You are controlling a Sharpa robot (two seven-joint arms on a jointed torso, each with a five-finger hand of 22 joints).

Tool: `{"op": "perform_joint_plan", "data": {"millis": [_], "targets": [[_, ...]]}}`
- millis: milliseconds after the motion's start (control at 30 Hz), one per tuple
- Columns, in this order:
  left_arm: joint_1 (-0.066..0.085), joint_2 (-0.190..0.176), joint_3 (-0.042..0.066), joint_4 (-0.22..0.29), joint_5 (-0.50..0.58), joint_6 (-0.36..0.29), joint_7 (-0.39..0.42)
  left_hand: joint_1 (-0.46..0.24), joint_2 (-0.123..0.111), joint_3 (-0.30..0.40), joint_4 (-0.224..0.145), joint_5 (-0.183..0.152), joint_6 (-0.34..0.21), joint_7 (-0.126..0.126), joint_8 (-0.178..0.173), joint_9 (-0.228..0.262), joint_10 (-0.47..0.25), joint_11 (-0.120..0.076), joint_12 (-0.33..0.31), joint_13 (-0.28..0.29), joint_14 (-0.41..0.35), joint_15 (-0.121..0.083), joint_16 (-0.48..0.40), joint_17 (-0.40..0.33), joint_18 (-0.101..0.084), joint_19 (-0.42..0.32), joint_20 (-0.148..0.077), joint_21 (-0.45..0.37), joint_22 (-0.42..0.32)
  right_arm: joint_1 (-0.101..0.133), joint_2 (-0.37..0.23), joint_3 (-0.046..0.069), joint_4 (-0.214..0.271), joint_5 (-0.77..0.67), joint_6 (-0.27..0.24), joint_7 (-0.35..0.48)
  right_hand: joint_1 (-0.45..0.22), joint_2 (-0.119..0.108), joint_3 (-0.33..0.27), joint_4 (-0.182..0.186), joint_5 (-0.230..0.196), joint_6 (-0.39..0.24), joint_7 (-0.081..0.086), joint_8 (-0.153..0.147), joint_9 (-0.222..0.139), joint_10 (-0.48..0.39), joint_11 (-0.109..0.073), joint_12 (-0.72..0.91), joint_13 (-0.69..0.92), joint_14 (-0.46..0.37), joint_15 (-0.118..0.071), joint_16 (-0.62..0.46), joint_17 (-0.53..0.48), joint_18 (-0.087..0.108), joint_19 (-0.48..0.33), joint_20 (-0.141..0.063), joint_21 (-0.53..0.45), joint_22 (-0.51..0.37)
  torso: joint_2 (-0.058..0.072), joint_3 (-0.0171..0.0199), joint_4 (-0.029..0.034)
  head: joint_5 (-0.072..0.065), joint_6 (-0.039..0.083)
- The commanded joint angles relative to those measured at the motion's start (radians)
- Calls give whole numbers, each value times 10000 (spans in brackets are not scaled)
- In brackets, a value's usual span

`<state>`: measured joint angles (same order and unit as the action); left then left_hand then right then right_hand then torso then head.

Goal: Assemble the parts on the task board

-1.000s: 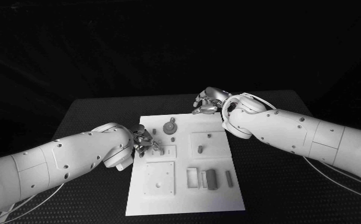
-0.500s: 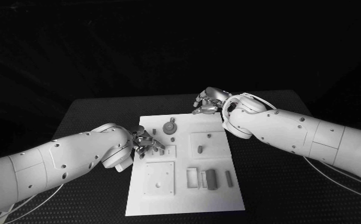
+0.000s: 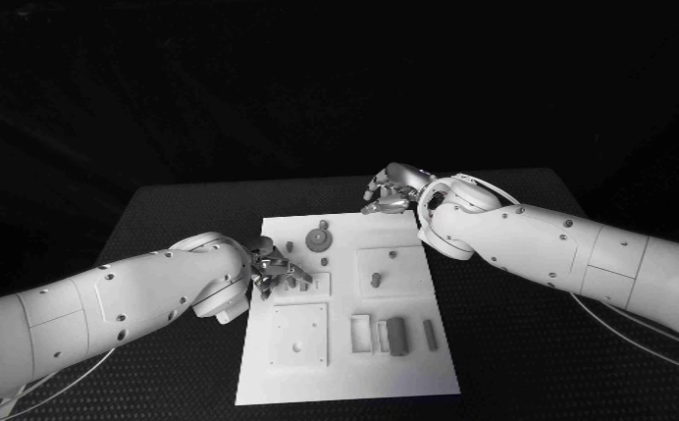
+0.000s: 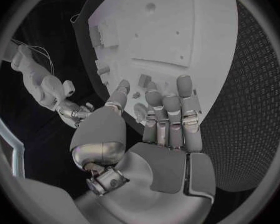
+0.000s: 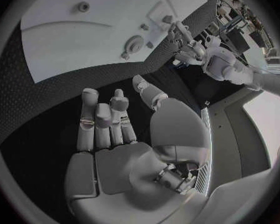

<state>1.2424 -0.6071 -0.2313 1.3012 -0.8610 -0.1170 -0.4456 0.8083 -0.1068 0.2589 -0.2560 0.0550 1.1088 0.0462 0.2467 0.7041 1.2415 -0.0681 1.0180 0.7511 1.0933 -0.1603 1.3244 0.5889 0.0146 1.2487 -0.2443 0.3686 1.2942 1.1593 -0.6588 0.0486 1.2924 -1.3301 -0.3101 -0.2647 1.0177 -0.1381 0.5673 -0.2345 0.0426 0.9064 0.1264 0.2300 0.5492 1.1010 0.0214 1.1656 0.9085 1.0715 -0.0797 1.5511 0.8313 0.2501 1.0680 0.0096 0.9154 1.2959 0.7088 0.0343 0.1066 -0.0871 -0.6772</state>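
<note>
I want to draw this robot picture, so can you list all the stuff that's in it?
Table: one, black, under everything.
Board: one, white, flat in the middle of the table.
Round part: one, grey, on the board's far end.
Small pegs: a few, grey, standing near the board's middle.
Long blocks: a few, grey, side by side near the board's near end.
Left hand: one, silver, fingers spread over the board's left edge, holding nothing.
Right hand: one, silver, over the table just beyond the board's far edge, holding nothing.

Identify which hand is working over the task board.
The left hand, fingers spread over the task board at its left edge; the right hand hovers beyond its far edge.
</note>
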Motion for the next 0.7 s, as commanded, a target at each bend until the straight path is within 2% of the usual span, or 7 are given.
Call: {"op": "perform_joint_plan", "data": {"millis": [33,400,700], "targets": [[-17,63,-1,8,-536,135,-134,-117,6,-51,19,-64,-44,9,-36,-12,-17,29,45,-16,-48,-1,44,-12,-108,0,-75,-64,3,-4,-6,5,15,-27,86,51,7,76,-54,1,58,-25,103,-36,-6,-69,17,37,-15,36,-32,-43,11,117,-40,-42,-54,12,0,0,4,-3,0],[-118,179,-3,-26,-651,208,-139,-157,108,-7,22,-64,-25,-1,-35,-23,-9,19,60,-18,-40,-12,58,-9,-102,20,-85,-76,7,-4,-5,5,18,-27,85,50,6,76,-54,2,58,-26,103,-36,-6,-69,18,38,-16,36,-31,-43,11,117,-40,-43,-55,13,5,1,-1,-3,-5],[-136,250,-3,-95,-633,240,-128,-144,193,39,-8,-64,1,-11,-28,-28,5,10,76,-19,-29,-19,71,-7,-101,38,-92,-80,16,-4,1,6,16,-27,85,52,6,76,-54,3,58,-27,103,-36,-6,-69,18,39,-17,36,-31,-43,11,117,-40,-43,-55,13,1,7,-2,-13,-11]]}}
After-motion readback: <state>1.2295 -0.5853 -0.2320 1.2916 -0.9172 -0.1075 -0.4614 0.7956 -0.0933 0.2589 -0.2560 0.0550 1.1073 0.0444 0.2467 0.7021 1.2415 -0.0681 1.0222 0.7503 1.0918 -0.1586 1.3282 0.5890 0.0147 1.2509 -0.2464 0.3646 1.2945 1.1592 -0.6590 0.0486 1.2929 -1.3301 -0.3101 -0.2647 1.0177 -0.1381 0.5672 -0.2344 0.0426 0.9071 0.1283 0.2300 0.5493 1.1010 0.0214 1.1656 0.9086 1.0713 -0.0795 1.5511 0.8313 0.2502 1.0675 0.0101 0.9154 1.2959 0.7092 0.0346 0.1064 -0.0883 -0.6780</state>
